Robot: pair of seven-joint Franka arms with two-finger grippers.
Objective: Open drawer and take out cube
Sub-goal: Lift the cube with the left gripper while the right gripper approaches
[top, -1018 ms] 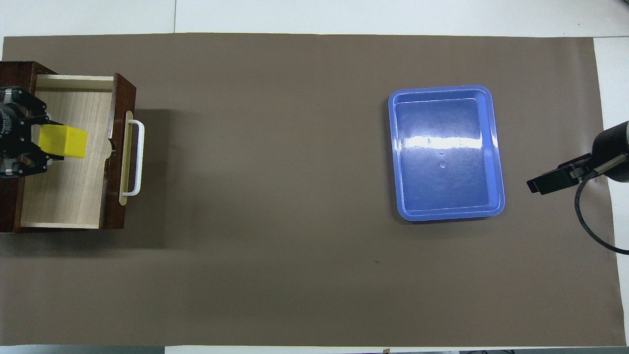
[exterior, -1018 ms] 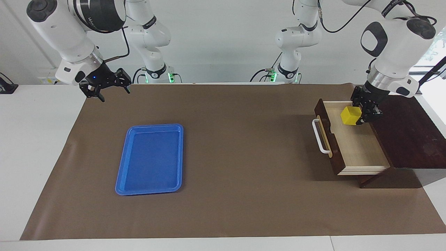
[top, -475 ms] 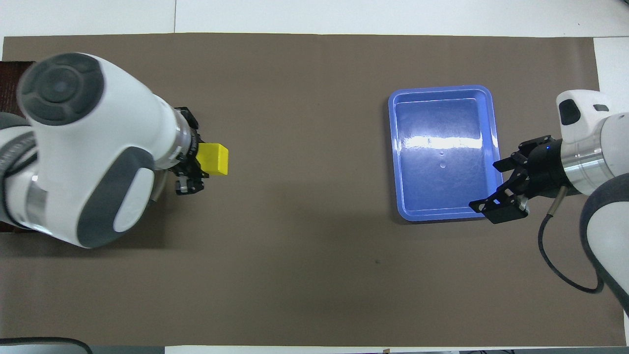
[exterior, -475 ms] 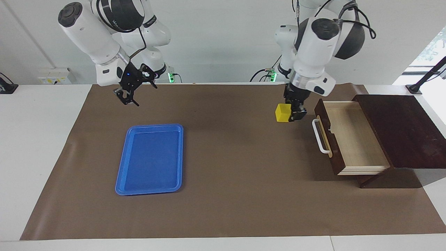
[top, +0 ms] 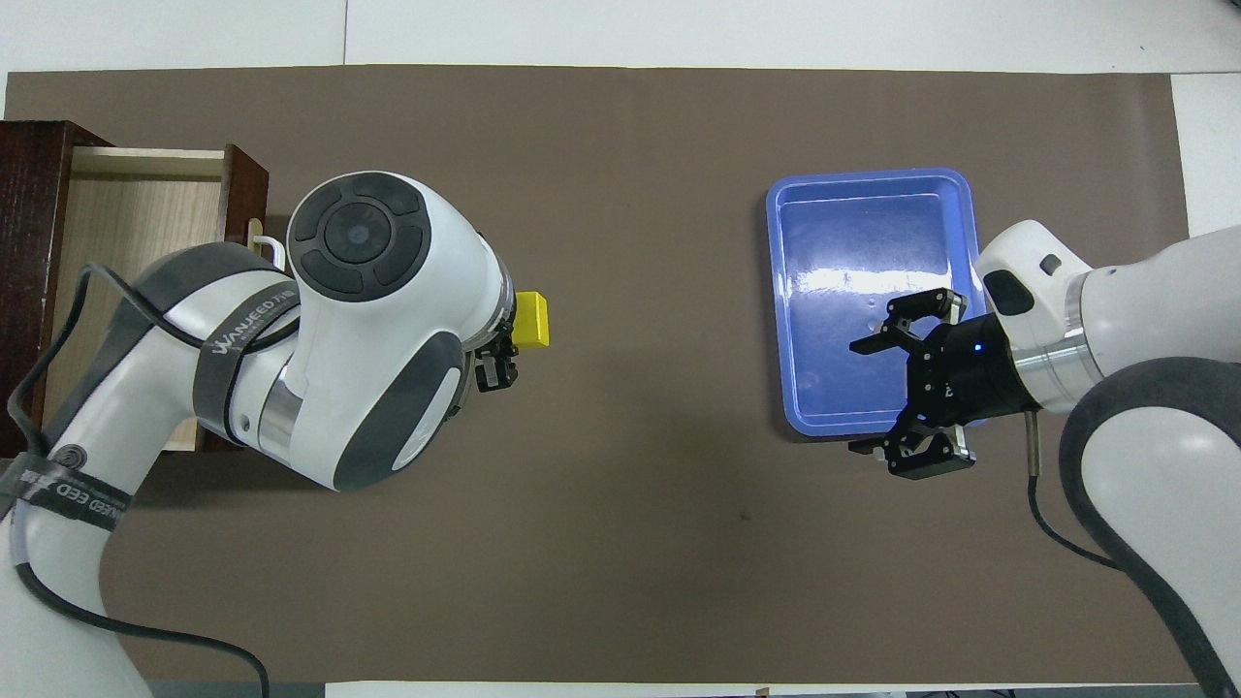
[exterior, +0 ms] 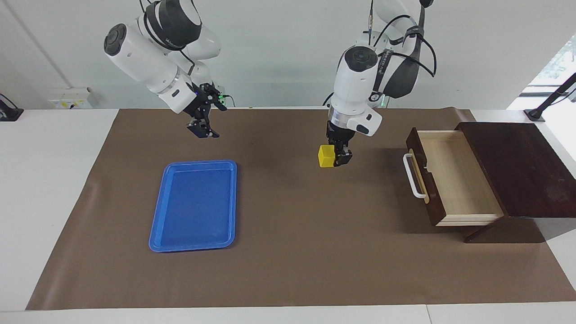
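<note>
My left gripper is up in the air over the bare brown mat, and it is pinching the yellow cube between its fingers. From the high camera across the table, the cube hangs near the middle of the mat, at about 9 o'clock from the drawer and well apart from it. The drawer is pulled out of its dark wooden box at the left arm's end of the table. I can see its pale wood floor, and its white handle points toward the middle of the table. From the camera above, the left arm covers part of the drawer, and the cube pokes out past the arm at 3 o'clock. My right gripper has its fingers spread wide. It hangs in the air over the edge of the blue tray that is nearer to the robots. The tray lies flat on the mat toward the right arm's end of the table.
</note>
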